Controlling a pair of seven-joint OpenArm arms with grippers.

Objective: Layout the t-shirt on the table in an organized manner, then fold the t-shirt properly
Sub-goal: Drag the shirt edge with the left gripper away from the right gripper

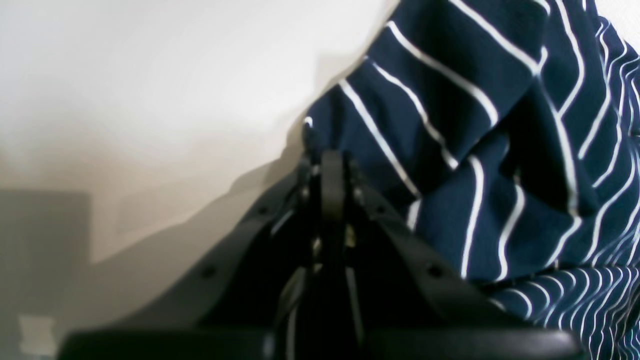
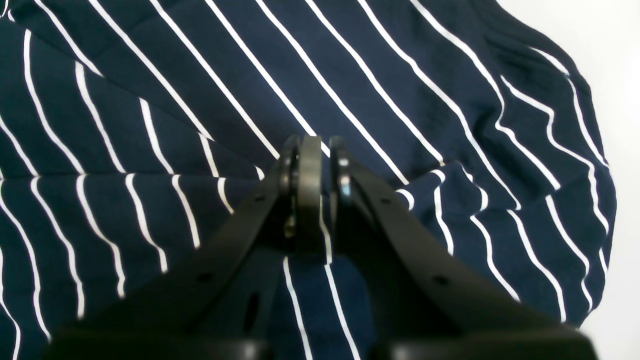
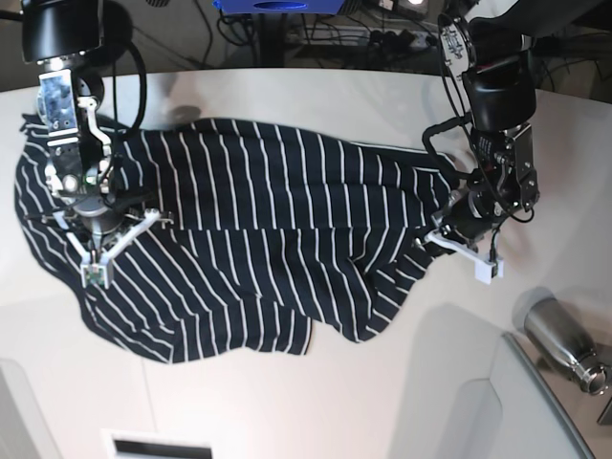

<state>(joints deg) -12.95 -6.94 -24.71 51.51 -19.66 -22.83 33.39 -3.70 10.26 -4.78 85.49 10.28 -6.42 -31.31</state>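
The dark navy t-shirt [image 3: 258, 229] with thin white stripes lies spread and rumpled across the white table [image 3: 382, 382]. My left gripper [image 3: 442, 228] sits at the shirt's right edge. In the left wrist view this left gripper [image 1: 332, 157] is shut, pinching the edge of the t-shirt [image 1: 475, 150], with bare table [image 1: 150, 100] to the left. My right gripper [image 3: 94, 258] rests on the shirt's left part. The right wrist view has the right gripper [image 2: 312, 145] shut on a fold of the t-shirt [image 2: 200, 100], with striped cloth caught between its fingers.
A steel bottle [image 3: 564, 344] lies at the lower right beside a grey tray-like panel [image 3: 535, 411]. Cables and a blue box [image 3: 277, 6] sit beyond the table's curved far edge. A black label [image 3: 158, 447] shows at the front edge.
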